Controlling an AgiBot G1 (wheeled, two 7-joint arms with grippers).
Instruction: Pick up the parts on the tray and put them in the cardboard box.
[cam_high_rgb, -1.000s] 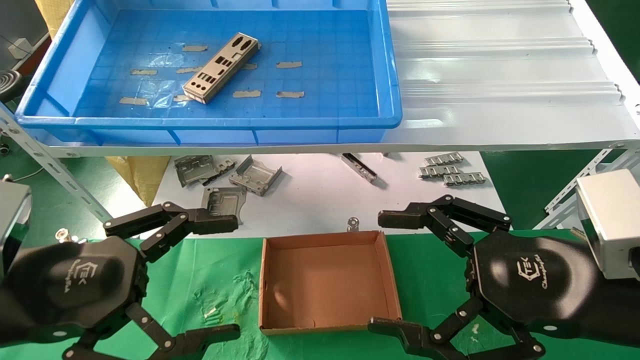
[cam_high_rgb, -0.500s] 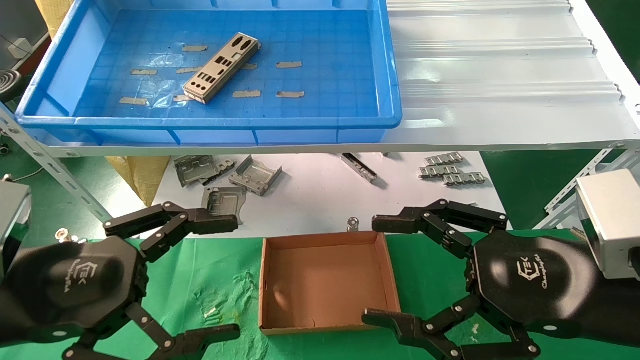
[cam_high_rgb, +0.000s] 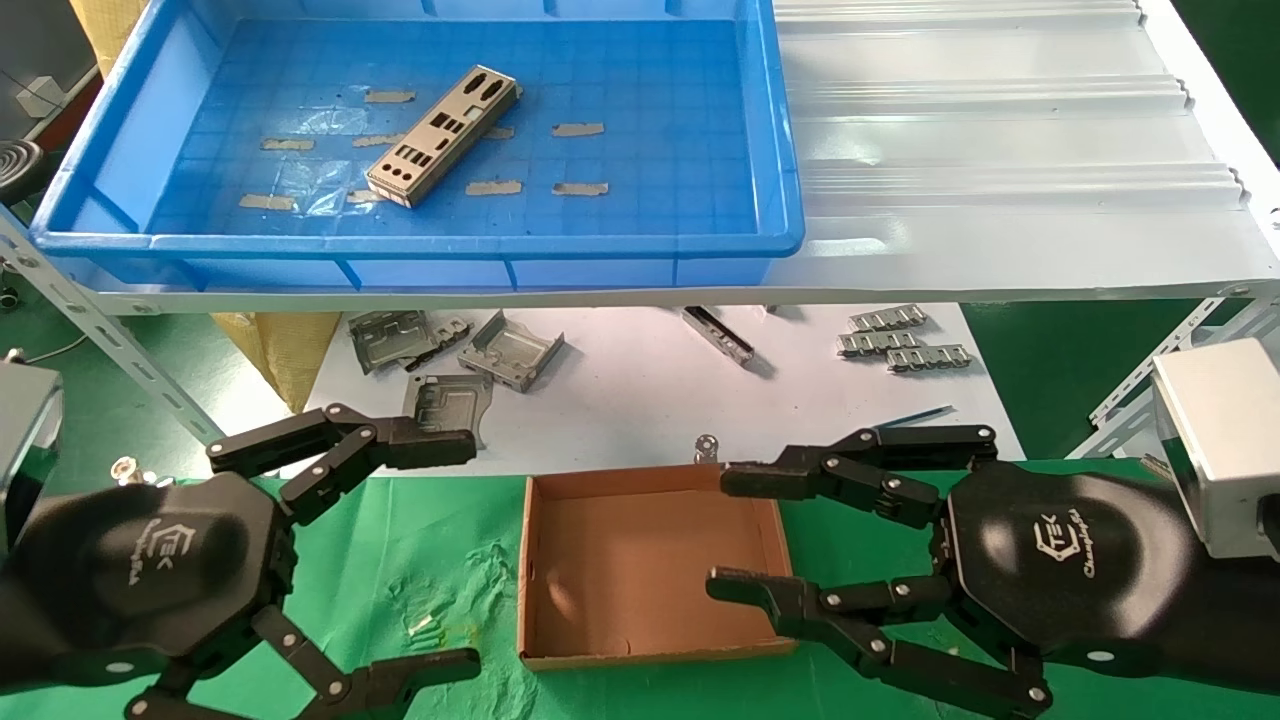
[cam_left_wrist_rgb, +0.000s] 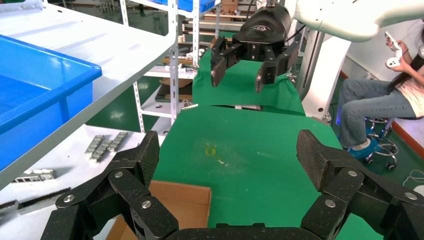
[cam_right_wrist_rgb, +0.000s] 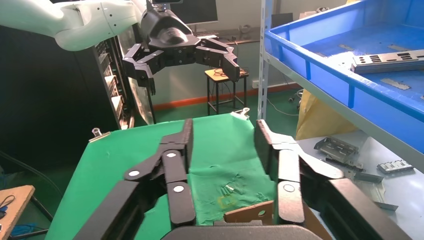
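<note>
From my head camera I see one part (cam_high_rgb: 442, 136), a flat silver plate with punched cutouts, lying at a slant on the floor of the blue tray (cam_high_rgb: 790, 180) up on the white shelf (cam_high_rgb: 1000, 150). Nothing is touching it. The cardboard box (cam_high_rgb: 780, 540) sits below on the green worktop (cam_high_rgb: 430, 560), between my two arms, and its floor is bare.

My right tool (cam_high_rgb: 735, 530) hangs over the right side of the box with its fingers spread apart and nothing between them; one fingertip reaches in over the far right corner, the other over the box floor near the right wall. My left tool (cam_high_rgb: 460, 555) is parked to the left of the box, also released and holding nothing.

On the white sheet under the shelf lie some bent grey brackets (cam_high_rgb: 450, 355) and, further right, a few ribbed metal strips (cam_high_rgb: 900, 340).
</note>
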